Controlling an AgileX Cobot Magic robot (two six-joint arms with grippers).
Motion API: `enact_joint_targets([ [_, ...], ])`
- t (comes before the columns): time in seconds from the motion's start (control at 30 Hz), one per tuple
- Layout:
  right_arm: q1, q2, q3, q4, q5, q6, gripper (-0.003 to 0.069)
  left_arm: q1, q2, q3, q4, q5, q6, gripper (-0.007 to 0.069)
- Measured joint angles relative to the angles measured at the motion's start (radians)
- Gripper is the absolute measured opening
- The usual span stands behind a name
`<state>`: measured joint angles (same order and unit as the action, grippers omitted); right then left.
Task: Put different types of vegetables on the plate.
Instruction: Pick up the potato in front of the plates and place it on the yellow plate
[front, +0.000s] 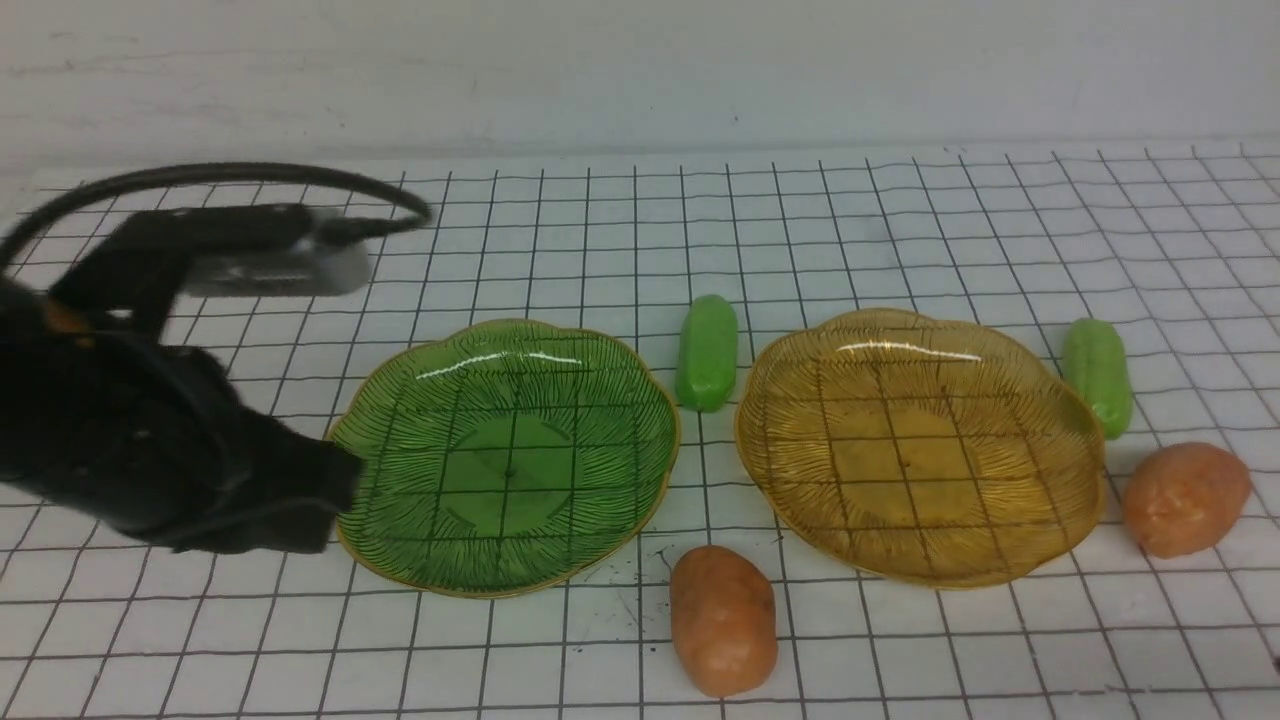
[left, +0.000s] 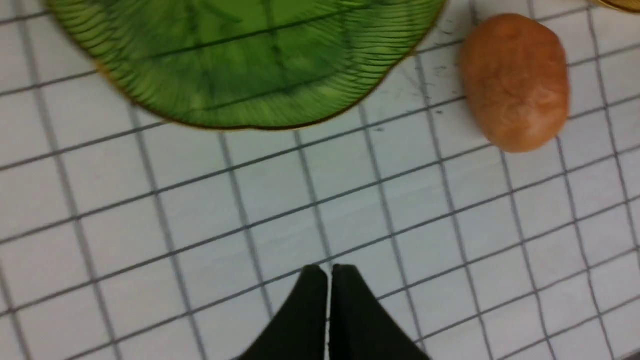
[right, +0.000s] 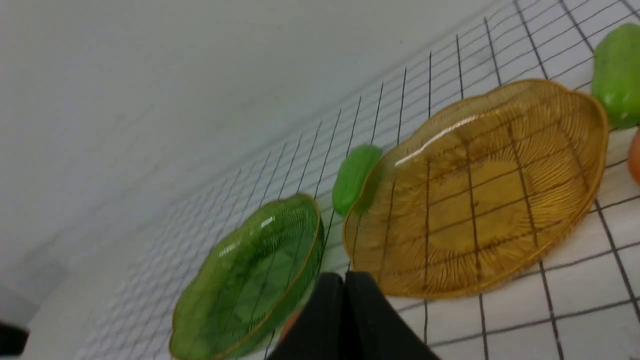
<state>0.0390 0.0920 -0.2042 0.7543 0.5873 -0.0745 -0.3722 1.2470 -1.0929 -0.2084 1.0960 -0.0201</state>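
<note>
Vegetables sit on the desk (front: 900, 640), none on a plate, and I place them all from the green plate (front: 505, 455). One cucumber piece (front: 707, 352) lies just beside its far right rim, between it and the amber plate (front: 920, 445). The near potato lump (front: 722, 620) lies off its near right edge, close but apart. The other cucumber piece (front: 1098, 376) and the far potato lump (front: 1186, 498) lie well to its right, past the amber plate.

The left end effector (front: 345, 490) hangs at the green plate's left rim, so every vegetable lies across the plate from it. From the front it is a dark blur (hard to read). The left wrist view shows its jaws pressed together on nothing, over bare grid, with the near potato lump off to one side. The right end effector (right: 344, 280) shows only in its own wrist view, jaws closed and empty, on the near side of both plates.
</note>
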Motion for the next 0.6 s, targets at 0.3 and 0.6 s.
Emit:
enact_joint_targets([
  [0.3, 0.000, 0.287, -0.196, -0.058, 0.272, -0.146, -0.0014, -0.370, 0.280, -0.187, 0.150, -0.005, -0.210, -0.0002],
  [0.6, 0.000, 0.320, -0.216, -0.063, 0.310, -0.191, -0.0014, -0.436, 0.559, -0.382, 0.160, -0.004, -0.235, 0.0345],
])
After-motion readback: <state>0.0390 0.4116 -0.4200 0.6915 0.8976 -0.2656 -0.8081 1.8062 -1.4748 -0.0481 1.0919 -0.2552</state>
